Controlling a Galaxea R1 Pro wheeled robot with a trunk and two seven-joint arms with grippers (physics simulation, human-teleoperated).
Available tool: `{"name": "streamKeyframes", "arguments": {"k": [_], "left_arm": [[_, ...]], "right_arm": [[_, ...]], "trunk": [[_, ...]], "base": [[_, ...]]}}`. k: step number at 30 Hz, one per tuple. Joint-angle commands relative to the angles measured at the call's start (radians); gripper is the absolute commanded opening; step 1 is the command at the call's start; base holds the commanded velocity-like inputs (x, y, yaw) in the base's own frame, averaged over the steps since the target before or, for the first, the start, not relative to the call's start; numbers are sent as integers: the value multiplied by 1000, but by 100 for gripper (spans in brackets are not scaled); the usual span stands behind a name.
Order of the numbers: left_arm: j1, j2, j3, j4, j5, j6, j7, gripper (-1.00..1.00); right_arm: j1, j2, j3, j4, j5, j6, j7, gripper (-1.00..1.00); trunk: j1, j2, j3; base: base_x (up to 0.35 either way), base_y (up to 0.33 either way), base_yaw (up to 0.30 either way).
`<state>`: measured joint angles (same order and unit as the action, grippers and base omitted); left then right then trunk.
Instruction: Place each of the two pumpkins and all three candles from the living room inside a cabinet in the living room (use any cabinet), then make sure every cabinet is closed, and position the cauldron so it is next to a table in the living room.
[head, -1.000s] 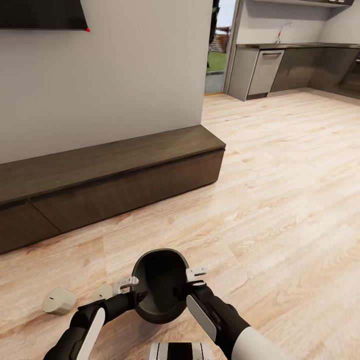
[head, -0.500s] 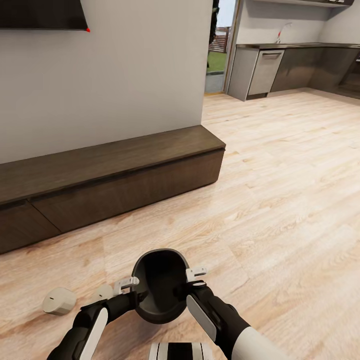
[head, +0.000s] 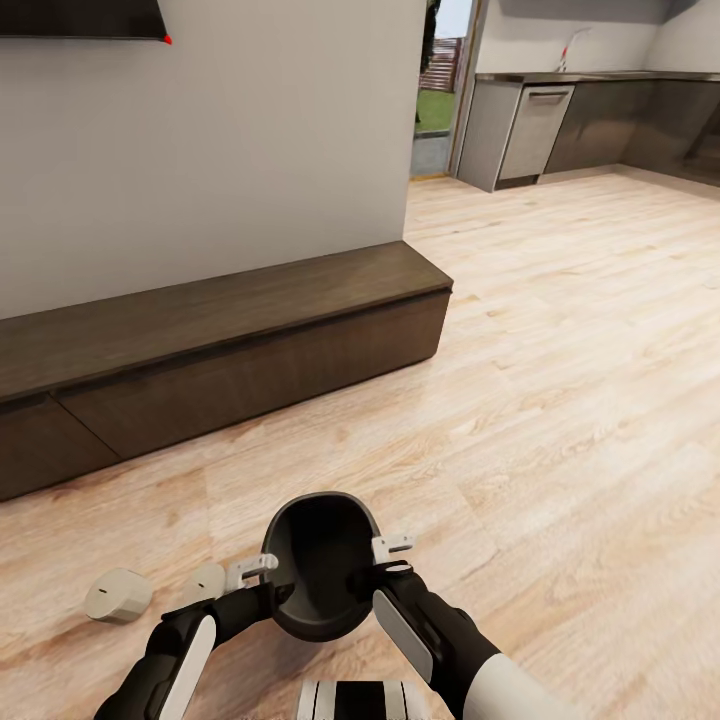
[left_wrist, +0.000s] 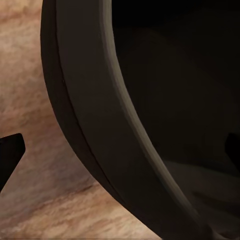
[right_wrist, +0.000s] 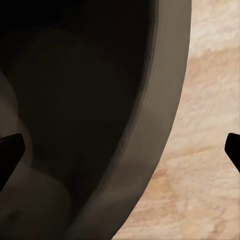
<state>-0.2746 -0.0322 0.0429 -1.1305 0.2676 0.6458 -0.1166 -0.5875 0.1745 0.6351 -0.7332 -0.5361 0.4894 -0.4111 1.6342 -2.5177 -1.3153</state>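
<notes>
Cauldron stands on floor (head: 560, 400), off cabinet (head: 230, 350) front edge: left gripper (head: 262, 583) and right gripper (head: 372, 570) open around opposite rim sides. Looks rigid, heavyish, smooth; rim best hold.

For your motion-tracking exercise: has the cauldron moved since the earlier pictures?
No. The cauldron shifted slightly up the picture between the left gripper and right gripper; the cabinet shifted too, so the camera moved.
</notes>
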Motion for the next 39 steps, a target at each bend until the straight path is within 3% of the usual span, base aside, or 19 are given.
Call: {"name": "streamKeyframes", "arguments": {"k": [1,9,10,18,19,39], "left_arm": [[0,0,0,0,0,0,0,100],[0,0,0,0,1,0,0,100],[0,0,0,0,1,0,0,100],[0,0,0,0,1,0,0,100],[0,0,0,0,1,0,0,-100],[0,0,0,0,3,1,0,-100]], "right_arm": [[0,0,0,0,0,0,0,100],[0,0,0,0,0,0,0,100],[0,0,0,0,0,0,0,-100],[0,0,0,0,0,1,0,-100],[0,0,0,0,-1,1,0,-100],[0,0,0,0,-1,0,5,-100]], "trunk": [[0,0,0],[0,0,0],[0,0,0],[0,0,0],[0,0,0],[0,0,0]], "base": [[0,0,0],[0,0,0],[0,0,0],[0,0,0],[0,0,0],[0,0,0]]}}
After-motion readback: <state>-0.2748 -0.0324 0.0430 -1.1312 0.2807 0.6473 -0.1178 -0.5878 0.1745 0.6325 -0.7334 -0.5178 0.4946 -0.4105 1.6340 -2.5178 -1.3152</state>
